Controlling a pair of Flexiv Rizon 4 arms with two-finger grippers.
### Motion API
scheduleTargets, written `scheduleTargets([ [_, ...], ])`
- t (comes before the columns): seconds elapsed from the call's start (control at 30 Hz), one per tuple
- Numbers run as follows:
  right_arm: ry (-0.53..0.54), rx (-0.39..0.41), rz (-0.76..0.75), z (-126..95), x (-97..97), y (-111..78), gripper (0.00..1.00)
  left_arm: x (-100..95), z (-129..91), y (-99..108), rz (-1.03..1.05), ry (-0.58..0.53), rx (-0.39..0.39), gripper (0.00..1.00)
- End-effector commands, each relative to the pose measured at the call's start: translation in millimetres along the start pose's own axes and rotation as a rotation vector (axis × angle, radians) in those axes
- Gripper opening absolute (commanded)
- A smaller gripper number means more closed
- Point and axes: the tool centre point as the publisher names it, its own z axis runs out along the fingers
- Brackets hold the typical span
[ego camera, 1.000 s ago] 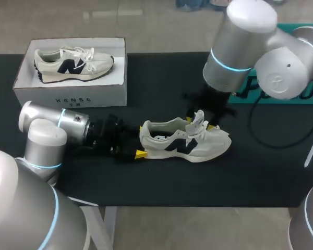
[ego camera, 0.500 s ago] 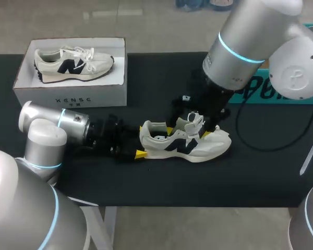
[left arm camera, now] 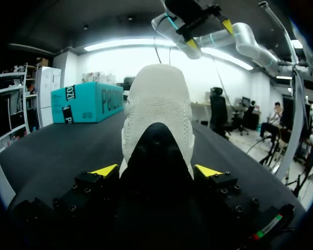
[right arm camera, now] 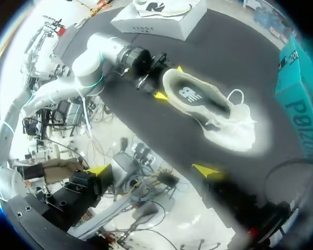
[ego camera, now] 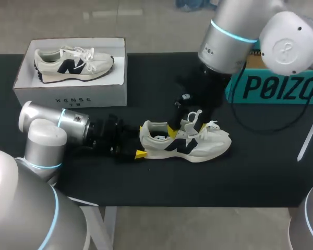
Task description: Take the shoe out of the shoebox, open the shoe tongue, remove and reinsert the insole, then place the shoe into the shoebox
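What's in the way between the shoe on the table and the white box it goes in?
Nothing visible lies on the table between the shoe and the shoebox. But a second shoe already lies inside the shoebox, filling most of it. The left gripper holds the first shoe's heel.

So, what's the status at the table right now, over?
Left gripper shut on the shoe, at its heel, on the table. Right gripper open, hovering over its laces. Shoebox holds a second shoe.

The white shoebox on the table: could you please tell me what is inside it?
A light sneaker with a dark logo lies in the shoebox. Whatever is beneath it is hidden by the shoe.
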Motion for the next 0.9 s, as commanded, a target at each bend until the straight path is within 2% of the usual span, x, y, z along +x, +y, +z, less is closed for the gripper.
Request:
scheduleTargets([
  [0.03,-0.289,0.131,-0.524,1.0,15.9,5.7,1.0,1.3,2.2,3.0,0.0,-0.002,0.001,0.0],
  [0.07,-0.307,0.128,-0.443,1.9,15.7,5.9,1.0,1.3,2.2,3.0,0.0,-0.002,0.001,0.0],
  [0.1,-0.273,0.136,-0.44,2.6,14.3,8.0,1.0,1.3,2.2,3.0,0.0,-0.002,0.001,0.0],
  [0.13,-0.232,0.141,-0.456,2.6,13.0,9.0,1.0,1.3,2.2,3.0,0.0,-0.002,0.001,0.0],
  [0.57,-0.232,0.141,-0.456,2.6,13.0,9.0,1.0,1.3,2.2,3.0,0.0,-0.002,0.001,0.0],
  [0.63,-0.279,0.189,-0.48,5.3,17.9,10.6,1.0,1.3,2.2,3.0,0.0,-0.002,0.001,0.0],
  [0.73,-0.284,0.184,-0.511,9.0,22.6,15.2,1.0,1.3,2.2,3.0,0.0,-0.002,0.001,0.0],
  [0.77,-0.295,0.179,-0.525,9.9,24.1,17.6,0.85,1.3,2.2,3.0,0.0,-0.002,0.001,0.0],
  [0.8,-0.299,0.167,-0.54,10.0,24.5,19.8,0.3,1.3,2.2,3.0,0.0,-0.002,0.001,0.0],
  [0.83,-0.308,0.172,-0.561,11.9,25.7,24.0,0.0,1.3,2.2,3.0,0.0,-0.002,0.001,0.0],
  [0.9,-0.3,0.155,-0.603,14.6,26.9,29.5,0.0,1.3,2.2,3.0,0.0,-0.002,0.001,0.0],
])
